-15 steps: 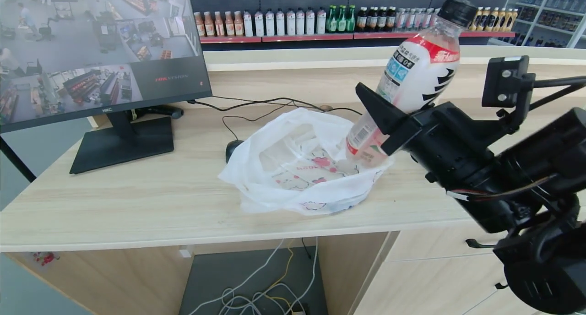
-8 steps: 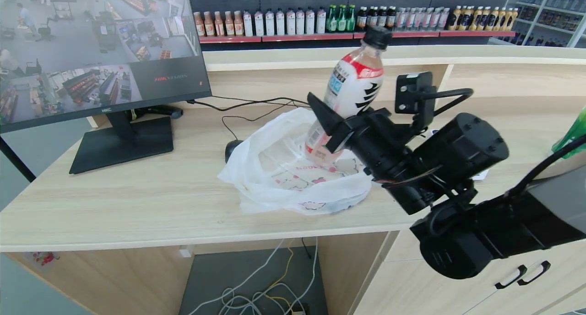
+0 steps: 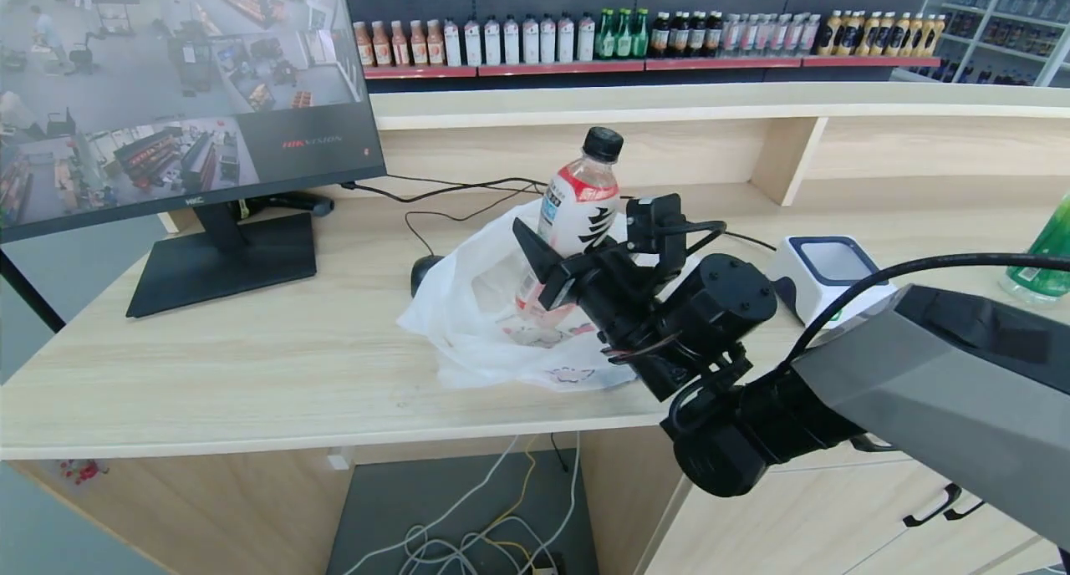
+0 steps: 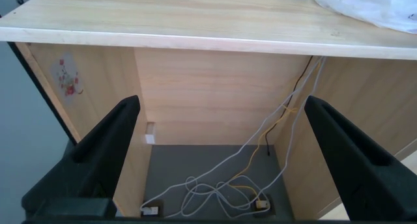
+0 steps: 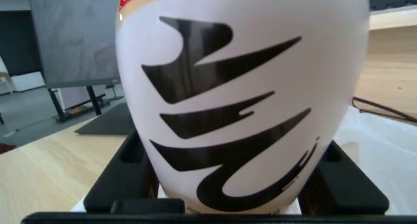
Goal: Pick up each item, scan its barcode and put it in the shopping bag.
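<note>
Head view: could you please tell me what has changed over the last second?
The right gripper, shut on the drink bottle, carried it to the robot's left and down, to the mouth of the shopping bag. The bag, monitor and mouse stayed put.

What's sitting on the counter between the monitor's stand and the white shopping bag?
A black mouse and a thin cable, close beside the bag, in the head view.

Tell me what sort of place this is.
Probably a shop checkout: shelves of bottled drinks behind the wooden counter, a barcode scanner on it, and the right tool holding a bottle at a shopping bag.
</note>
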Robot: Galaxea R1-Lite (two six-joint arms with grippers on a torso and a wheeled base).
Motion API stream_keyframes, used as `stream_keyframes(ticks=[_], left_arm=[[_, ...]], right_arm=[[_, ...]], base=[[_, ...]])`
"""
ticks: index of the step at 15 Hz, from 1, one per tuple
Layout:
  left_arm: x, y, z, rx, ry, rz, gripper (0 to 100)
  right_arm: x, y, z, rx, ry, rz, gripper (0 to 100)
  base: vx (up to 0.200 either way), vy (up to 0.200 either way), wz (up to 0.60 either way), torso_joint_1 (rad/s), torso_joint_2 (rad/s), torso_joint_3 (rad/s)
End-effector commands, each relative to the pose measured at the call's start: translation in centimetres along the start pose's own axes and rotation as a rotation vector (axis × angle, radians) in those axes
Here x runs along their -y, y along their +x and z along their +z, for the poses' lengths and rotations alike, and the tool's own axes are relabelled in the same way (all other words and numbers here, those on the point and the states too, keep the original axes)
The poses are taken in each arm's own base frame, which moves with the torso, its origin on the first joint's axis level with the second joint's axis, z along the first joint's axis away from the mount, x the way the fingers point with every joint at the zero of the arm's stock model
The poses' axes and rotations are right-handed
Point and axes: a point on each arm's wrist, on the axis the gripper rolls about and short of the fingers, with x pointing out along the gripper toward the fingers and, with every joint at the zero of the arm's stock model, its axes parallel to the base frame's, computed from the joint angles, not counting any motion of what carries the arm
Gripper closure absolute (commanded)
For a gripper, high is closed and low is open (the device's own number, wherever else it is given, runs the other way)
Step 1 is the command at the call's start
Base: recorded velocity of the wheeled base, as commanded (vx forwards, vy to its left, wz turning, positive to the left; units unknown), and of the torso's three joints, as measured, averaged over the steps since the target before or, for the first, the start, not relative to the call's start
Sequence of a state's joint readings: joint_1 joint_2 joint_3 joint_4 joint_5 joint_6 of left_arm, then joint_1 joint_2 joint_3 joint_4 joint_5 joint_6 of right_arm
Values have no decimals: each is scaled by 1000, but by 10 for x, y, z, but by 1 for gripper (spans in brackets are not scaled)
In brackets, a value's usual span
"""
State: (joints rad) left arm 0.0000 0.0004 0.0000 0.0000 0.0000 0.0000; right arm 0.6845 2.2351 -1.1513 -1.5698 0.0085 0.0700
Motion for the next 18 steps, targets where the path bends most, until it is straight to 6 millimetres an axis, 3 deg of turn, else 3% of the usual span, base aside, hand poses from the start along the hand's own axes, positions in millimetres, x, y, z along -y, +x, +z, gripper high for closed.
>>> stream_keyframes(ticks=[1,7,10,12,16,17,18], left_arm=[[0,0,0,0,0,0,0],[0,0,0,0,0,0,0],[0,0,0,0,0,0,0],[0,0,0,0,0,0,0],[0,0,0,0,0,0,0],[0,0,0,0,0,0,0],[0,0,0,0,0,0,0]], right_arm=[[3,-1,-9,-16,-5,-3,100],[23,5,-14,-23,-37,-42,100],[16,19,31,-66,-67,-28,100],[13,31,42,-100,-110,2,100],[16,43,34,-170,-113,-4,100],[18,44,18,-198,-109,-4,100],[18,45,16,-196,-110,-4,100]], base=[[0,0,0,0,0,0],[0,0,0,0,0,0],[0,0,0,0,0,0],[0,0,0,0,0,0],[0,0,0,0,0,0],[0,0,0,0,0,0],[0,0,0,0,0,0]])
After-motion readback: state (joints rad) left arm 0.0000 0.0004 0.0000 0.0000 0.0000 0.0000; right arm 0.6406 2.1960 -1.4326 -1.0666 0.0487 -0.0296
